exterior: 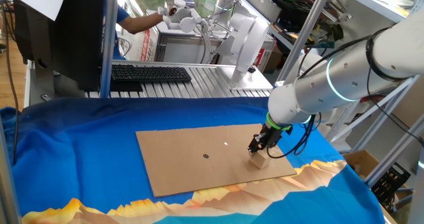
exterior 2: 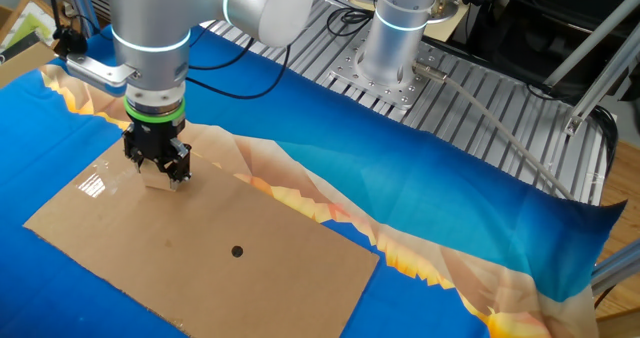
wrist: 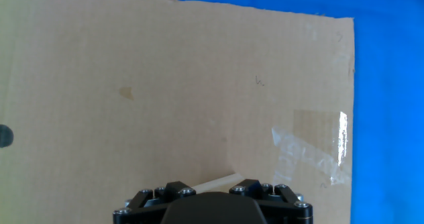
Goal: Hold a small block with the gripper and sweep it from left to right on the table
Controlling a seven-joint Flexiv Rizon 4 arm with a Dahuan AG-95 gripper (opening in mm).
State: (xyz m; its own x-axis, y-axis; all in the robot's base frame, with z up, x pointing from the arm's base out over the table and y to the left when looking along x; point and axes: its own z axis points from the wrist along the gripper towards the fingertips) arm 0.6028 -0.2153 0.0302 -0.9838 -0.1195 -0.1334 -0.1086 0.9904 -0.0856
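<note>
Small block [exterior: 259, 161] sits on the cardboard sheet [exterior: 199, 159] near its right edge, clamped between the fingers of the black hand [exterior: 260, 146]. Blue cloth covers the counter [exterior: 79, 151] around the sheet.

- The cardboard sheet [exterior: 212, 156] lies flat on the worktop [exterior: 79, 151].
- The small block [exterior: 259, 161] rests on the sheet near one end — directly under the tool [exterior: 259, 146].
- A keyboard [exterior: 150, 72] sits on the bench [exterior: 212, 83] behind the worktop.
</note>
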